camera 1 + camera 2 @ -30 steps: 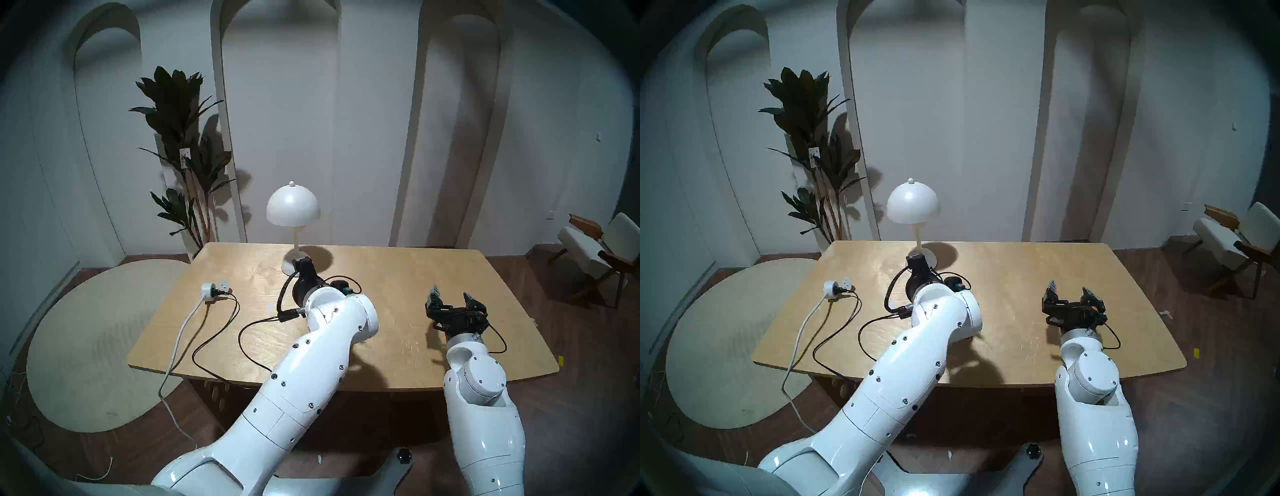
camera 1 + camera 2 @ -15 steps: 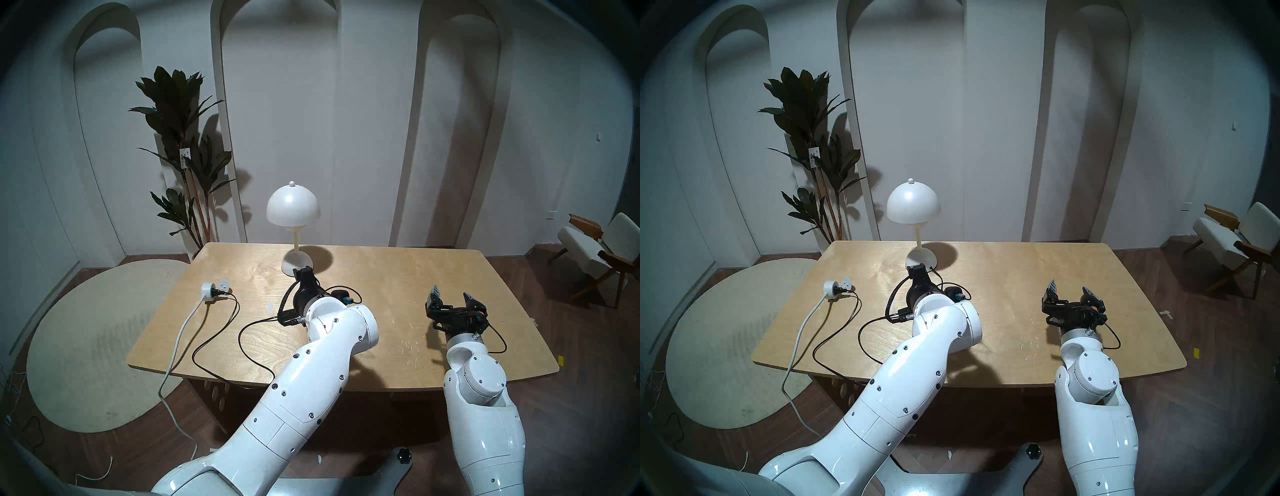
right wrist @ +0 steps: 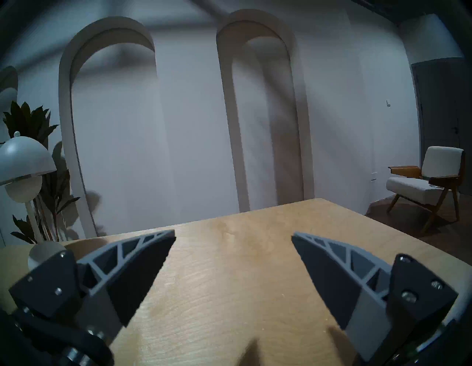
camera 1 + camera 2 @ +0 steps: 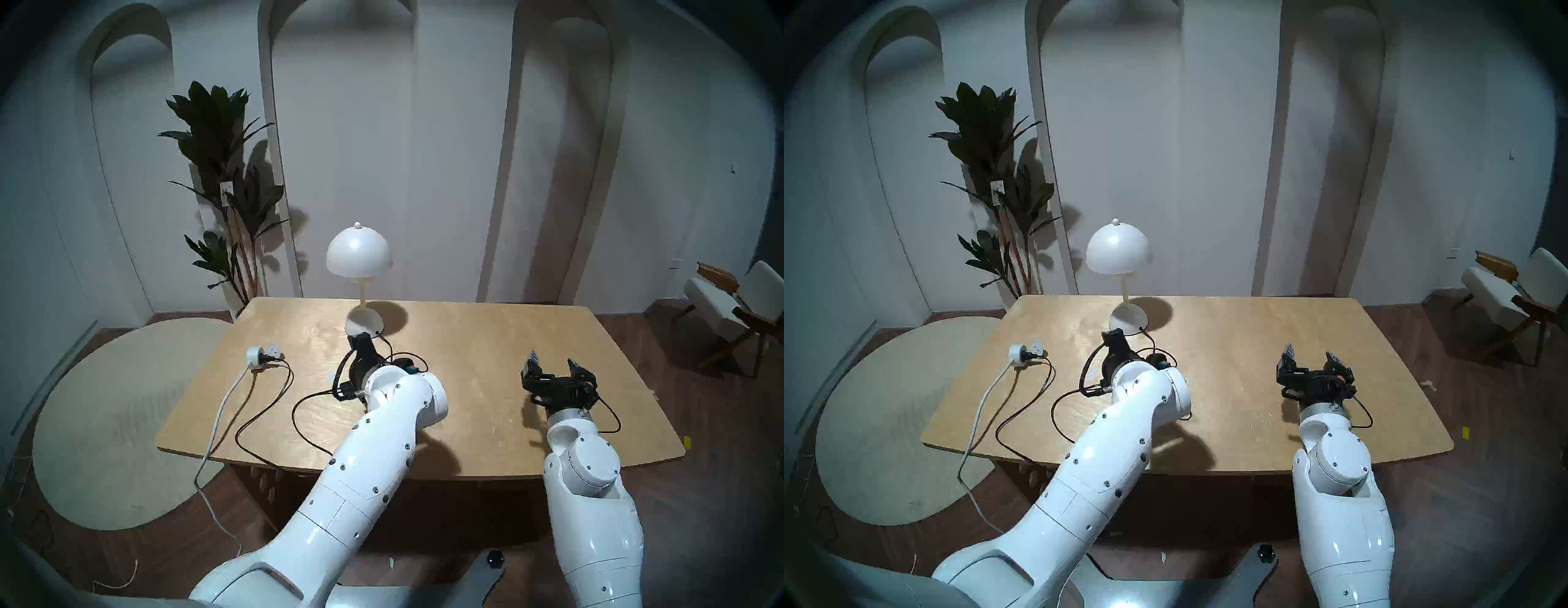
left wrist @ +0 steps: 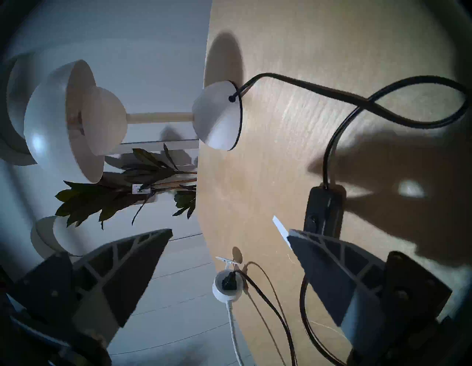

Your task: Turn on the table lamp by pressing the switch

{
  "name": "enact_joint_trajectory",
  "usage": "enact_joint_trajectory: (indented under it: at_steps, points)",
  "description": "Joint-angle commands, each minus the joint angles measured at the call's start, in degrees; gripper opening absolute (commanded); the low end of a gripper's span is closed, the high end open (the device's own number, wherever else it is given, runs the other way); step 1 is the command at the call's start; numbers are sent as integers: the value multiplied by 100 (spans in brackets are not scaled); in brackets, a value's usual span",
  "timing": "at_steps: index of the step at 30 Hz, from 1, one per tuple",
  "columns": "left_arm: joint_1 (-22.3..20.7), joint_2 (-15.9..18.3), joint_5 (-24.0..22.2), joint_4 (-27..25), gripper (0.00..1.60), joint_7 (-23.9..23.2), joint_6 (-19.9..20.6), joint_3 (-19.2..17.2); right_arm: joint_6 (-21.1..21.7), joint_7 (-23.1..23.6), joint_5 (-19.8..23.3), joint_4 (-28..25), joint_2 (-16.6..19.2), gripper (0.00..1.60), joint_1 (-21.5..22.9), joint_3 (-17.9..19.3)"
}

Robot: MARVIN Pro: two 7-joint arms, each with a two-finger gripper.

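I have the left pincer [image 5: 229, 237] spread wide, gripping nothing, its one fingertip [image 5: 301, 237] right at the near end of the switch [image 5: 323, 209]; whether it touches I cannot tell. The switch lies flat on the worktop [image 4: 488, 339], toward the middle, its cord [image 5: 306, 87] looping to the unlit lamp [image 4: 359, 254] near the far edge. My right pincer [image 4: 551, 366] hovers released over the right side, well apart.
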Motion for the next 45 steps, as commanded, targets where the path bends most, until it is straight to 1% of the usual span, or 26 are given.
enact_joint_trajectory:
  at_steps: [1, 7, 9, 14, 26, 34, 39, 45]
  points:
    - [-262, -73, -97, 13, 160, 311, -5, -108, -60, 11, 4, -135, 4, 160, 29, 6]
    - [-320, -77, -264, 149, 160, 491, -17, -198, -61, 11, 5, -135, 4, 160, 28, 6]
    - [-352, -88, -389, 247, 160, 597, -75, -243, -62, 12, 5, -136, 4, 160, 28, 6]
    - [-412, -109, -540, 399, 160, 755, -140, -291, -62, 12, 5, -136, 4, 160, 27, 6]
    - [-505, -154, -834, 740, 160, 1082, -317, -423, -61, 11, 5, -136, 4, 160, 28, 6]
    - [-567, -139, -957, 893, 160, 1164, -461, -468, -62, 12, 5, -136, 4, 160, 27, 6]
    - [-636, -88, -1029, 1014, 160, 1025, -699, -434, -62, 12, 5, -137, 4, 160, 27, 6]
    - [-708, -59, -1061, 1140, 160, 970, -808, -425, -63, 12, 5, -138, 4, 160, 26, 6]
